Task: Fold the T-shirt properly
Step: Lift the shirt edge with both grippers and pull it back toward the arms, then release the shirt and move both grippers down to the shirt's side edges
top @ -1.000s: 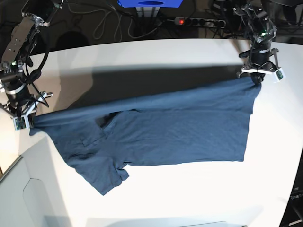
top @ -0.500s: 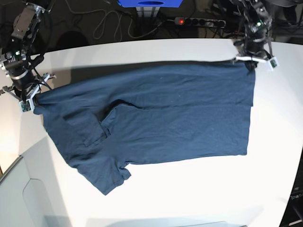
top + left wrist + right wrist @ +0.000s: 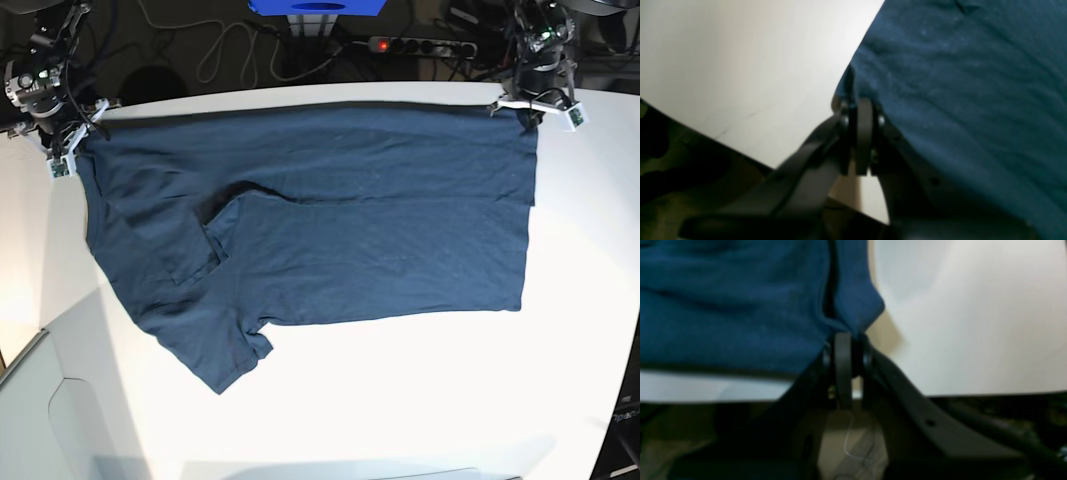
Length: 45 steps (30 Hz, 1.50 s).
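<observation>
The dark navy T-shirt [image 3: 350, 220] lies spread on the white table [image 3: 420, 400], its far edge pulled straight between both arms along the table's back edge. A sleeve [image 3: 225, 365] points toward the front left, and a fold of cloth lies near the middle left. My left gripper [image 3: 530, 112], at the back right in the base view, is shut on the T-shirt's corner [image 3: 957, 83], with the closed fingertips [image 3: 864, 110] pinching the hem. My right gripper [image 3: 72, 150], at the back left, is shut on the opposite corner [image 3: 723, 306], its fingertips [image 3: 842, 343] clamped on cloth.
Behind the table run a power strip [image 3: 425, 46], loose cables [image 3: 225, 45] and a blue box [image 3: 318, 7]. A grey panel [image 3: 40, 420] sits at the front left corner. Both grippers hang close to the table's back edge [image 3: 973, 394].
Both grippers have moved toward the back edge of the table, drawing the T-shirt's upper edge with them. The cloth was already spread out, and its back edge is now straighter.
</observation>
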Available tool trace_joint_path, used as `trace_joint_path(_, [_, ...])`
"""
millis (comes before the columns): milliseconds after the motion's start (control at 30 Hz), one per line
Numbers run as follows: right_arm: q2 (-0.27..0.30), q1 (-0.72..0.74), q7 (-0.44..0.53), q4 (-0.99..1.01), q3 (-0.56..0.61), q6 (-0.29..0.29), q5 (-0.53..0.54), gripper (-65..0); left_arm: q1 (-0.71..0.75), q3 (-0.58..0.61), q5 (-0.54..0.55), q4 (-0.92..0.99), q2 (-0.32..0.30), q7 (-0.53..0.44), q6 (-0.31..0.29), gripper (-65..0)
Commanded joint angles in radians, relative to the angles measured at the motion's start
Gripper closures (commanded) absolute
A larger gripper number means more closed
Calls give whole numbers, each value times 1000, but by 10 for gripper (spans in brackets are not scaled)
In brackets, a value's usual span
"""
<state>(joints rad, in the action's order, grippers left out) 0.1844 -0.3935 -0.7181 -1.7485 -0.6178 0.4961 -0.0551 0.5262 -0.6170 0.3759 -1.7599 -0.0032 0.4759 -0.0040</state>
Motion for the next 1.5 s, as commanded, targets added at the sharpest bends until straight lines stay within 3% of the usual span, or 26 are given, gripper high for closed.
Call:
trace_joint_path(0, [14,-11,12,0,-6,8,2,-1,8,-7,2,-21,-8,-18,3,0])
trace_joint_path(1067, [22,-15,33,35,-12,8,2,-4,108,-8,2,-82,19,-16,3,0])
trace_joint_path(1167, [23,-15,33,34,-12,8,2,-77,110,-8,2,-82,24,-15,3,0])
trace_joint_path(1233, [23,-15,33,34,-12,8,2,-172,110,-8,2,-82,24,-15,5,-3])
trace_joint_path(1367, [40,-15,33,32,-14,8,2,-370,110,-8,2,-84,24,-15,6,-172])
trace_joint_path(1467, [36,-15,35,-21,-49,8,2,-445,110,-8,2,-84,24,-16,5,-252])
